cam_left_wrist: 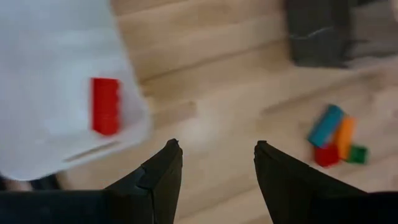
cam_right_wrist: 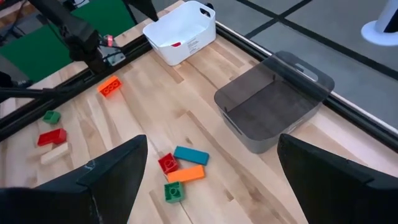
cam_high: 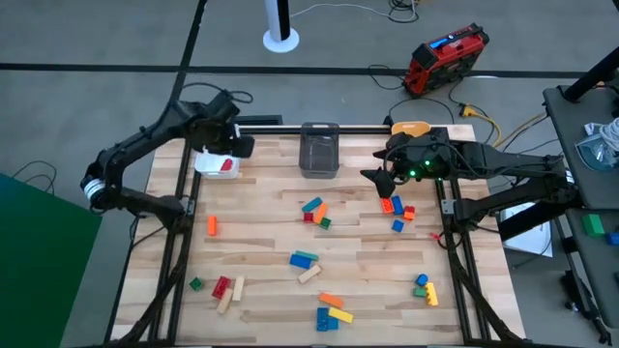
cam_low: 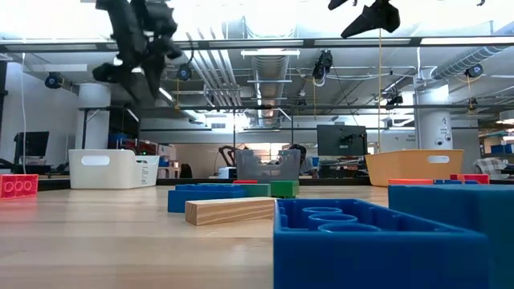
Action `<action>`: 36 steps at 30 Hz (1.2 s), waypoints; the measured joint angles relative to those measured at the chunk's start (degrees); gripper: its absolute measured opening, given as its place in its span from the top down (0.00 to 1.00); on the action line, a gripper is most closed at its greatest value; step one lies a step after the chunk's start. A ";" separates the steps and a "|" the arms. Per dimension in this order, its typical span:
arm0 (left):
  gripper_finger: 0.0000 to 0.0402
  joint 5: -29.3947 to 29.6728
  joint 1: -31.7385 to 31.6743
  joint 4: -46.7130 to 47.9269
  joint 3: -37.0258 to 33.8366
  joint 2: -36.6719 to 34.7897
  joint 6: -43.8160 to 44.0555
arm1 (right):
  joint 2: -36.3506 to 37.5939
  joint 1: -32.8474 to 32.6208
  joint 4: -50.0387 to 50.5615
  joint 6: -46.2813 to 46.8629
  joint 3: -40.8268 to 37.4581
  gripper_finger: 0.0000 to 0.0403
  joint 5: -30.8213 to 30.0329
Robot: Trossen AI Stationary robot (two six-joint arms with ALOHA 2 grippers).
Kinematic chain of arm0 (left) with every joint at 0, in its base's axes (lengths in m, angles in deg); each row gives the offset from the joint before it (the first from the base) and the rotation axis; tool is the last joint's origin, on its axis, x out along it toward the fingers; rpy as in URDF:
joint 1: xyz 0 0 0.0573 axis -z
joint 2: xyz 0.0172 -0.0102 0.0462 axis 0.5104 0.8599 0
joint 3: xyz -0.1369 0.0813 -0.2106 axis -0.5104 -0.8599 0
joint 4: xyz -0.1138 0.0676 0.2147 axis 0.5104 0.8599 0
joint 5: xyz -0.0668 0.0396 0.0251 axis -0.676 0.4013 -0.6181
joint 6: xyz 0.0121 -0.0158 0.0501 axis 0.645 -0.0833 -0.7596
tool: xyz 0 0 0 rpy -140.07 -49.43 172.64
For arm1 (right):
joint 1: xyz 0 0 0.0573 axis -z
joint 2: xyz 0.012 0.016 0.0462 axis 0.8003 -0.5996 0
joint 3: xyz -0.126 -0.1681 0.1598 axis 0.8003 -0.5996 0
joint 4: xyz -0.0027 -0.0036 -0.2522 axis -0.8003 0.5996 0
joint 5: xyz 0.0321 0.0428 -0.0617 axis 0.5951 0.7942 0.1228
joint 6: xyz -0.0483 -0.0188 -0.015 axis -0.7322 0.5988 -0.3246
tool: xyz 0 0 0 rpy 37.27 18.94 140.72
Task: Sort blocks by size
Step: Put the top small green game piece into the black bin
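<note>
The left hand (cam_high: 238, 145) hangs over the inner edge of the white bin (cam_high: 215, 162) at the bench's (cam_high: 271, 242) ten o'clock corner, fingers (cam_left_wrist: 163, 171) spread wide and empty; a red brick (cam_left_wrist: 105, 106) lies inside that bin. The right hand (cam_high: 379, 179) hovers at about two o'clock, just beside the grey bin (cam_high: 319, 150) and above a small heap of orange, red and blue blocks (cam_high: 395, 208), its fingers (cam_right_wrist: 106, 171) also wide apart with nothing between them. The remaining blocks (cam_high: 314, 211) are scattered across the pale wooden planks, some near the middle and more toward six o'clock. An orange bin (cam_high: 410, 128) sits at the far edge. Beyond the bench lies grey floor, with a red case (cam_high: 446, 58) at one o'clock.
</note>
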 joint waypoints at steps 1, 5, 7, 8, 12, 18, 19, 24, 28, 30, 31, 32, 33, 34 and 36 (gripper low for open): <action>0.56 0.01 1.81 -0.17 0.15 -0.32 0.82 | 0.00 0.00 -0.01 -0.16 0.00 0.13 0.00; 0.56 -0.81 9.10 -0.33 1.38 -0.46 1.45 | 0.00 0.00 -0.01 0.14 0.00 0.13 0.01; 0.56 -1.73 12.48 -0.35 2.22 -0.44 2.29 | 0.00 0.00 -0.01 0.17 0.00 0.13 0.02; 0.56 -1.75 14.09 -0.37 2.55 -0.42 3.62 | 0.00 0.00 -0.01 0.18 0.00 0.13 0.02; 0.56 -1.74 19.86 -0.39 3.41 -0.40 12.09 | 0.00 0.00 -0.02 0.24 0.00 0.13 0.02; 0.56 0.13 28.81 -1.49 3.28 -0.37 20.76 | 0.00 0.00 -0.02 0.37 0.00 0.13 0.04; 0.56 1.02 30.34 -1.39 3.13 -0.32 21.66 | 0.00 0.00 -0.02 0.37 0.00 0.13 0.04; 0.56 5.56 37.78 -1.97 2.41 -0.08 22.54 | 0.00 0.00 -0.04 0.36 0.00 0.13 0.01; 0.56 10.20 41.51 -2.06 2.20 -0.08 24.46 | -0.60 0.02 -1.62 0.30 0.00 0.13 -2.09; 0.56 11.04 42.24 -2.10 2.20 -0.10 24.66 | -1.11 0.02 -1.78 0.40 0.00 0.13 -2.95; 0.57 11.59 42.42 -2.22 2.18 -0.10 24.48 | -1.74 0.02 -3.01 0.52 0.00 0.13 -2.95; 0.57 12.13 42.56 -2.41 2.16 -0.10 24.13 | -2.15 0.04 -4.46 0.57 0.11 0.13 -2.95; 0.58 12.69 42.60 -2.49 2.16 -0.10 24.01 | -2.82 0.04 -5.36 0.57 0.37 0.13 -2.93; 0.58 13.37 42.65 -2.44 2.16 -0.11 24.02 | -3.92 0.02 -6.29 0.59 0.83 0.13 -2.94; 0.59 14.76 42.63 -2.41 2.07 -0.53 24.31 | -6.48 0.02 -7.96 0.93 2.96 0.13 -2.92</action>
